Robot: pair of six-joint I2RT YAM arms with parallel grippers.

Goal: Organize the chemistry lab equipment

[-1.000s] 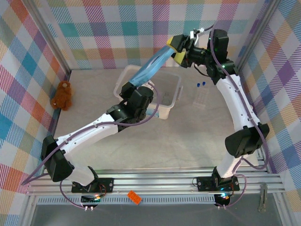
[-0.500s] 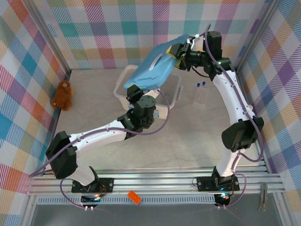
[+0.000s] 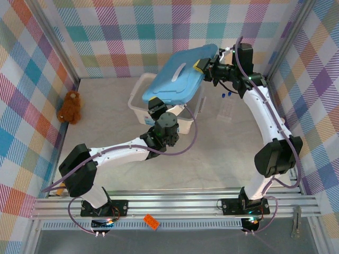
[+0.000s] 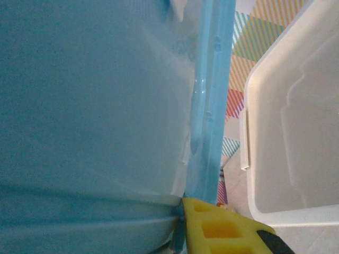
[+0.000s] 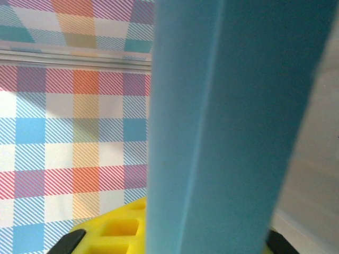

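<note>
Blue lid (image 3: 180, 76) clamped at two rims, tilted over the bin
The left gripper (image 3: 155, 104) pinches the near-left rim and the right gripper (image 3: 204, 67) the far-right rim of the smooth, rectangular plastic lid, above the translucent white bin (image 3: 197, 108). Thin clear test tubes (image 3: 226, 96), blue-capped, sit near the table's (image 3: 106, 106) far right corner.

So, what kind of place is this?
Probably a staged robot test cell, not a real lab: plaid cloth walls, an aluminium rail carrying two arms, a blue lid above a bin.
</note>
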